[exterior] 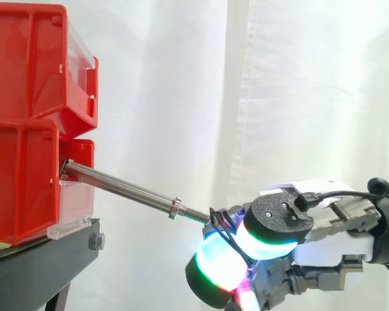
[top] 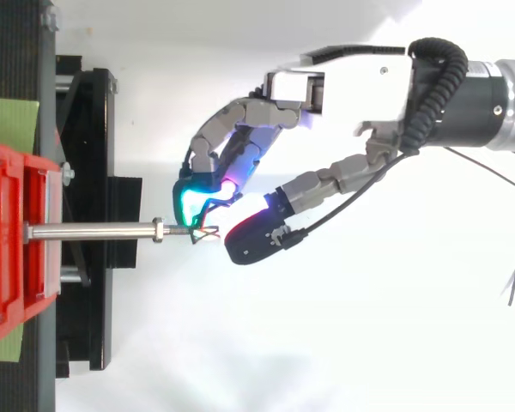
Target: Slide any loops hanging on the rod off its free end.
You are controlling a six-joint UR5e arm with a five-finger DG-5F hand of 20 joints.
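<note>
You're looking at two red bins [exterior: 26, 71] stacked one on the other, one black stand [exterior: 39, 262], one rod [exterior: 123, 186] with one nut [exterior: 175, 208], one hand [exterior: 282, 217], and a small bunch of thin dark loops [exterior: 219, 223] too tangled for you to count.

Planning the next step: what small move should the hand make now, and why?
Probably pull the hand a little away from the bins along the rod: the loops pinched in its fingers sit at the threaded free end, past the nut, so a short pull should clear them.
</note>
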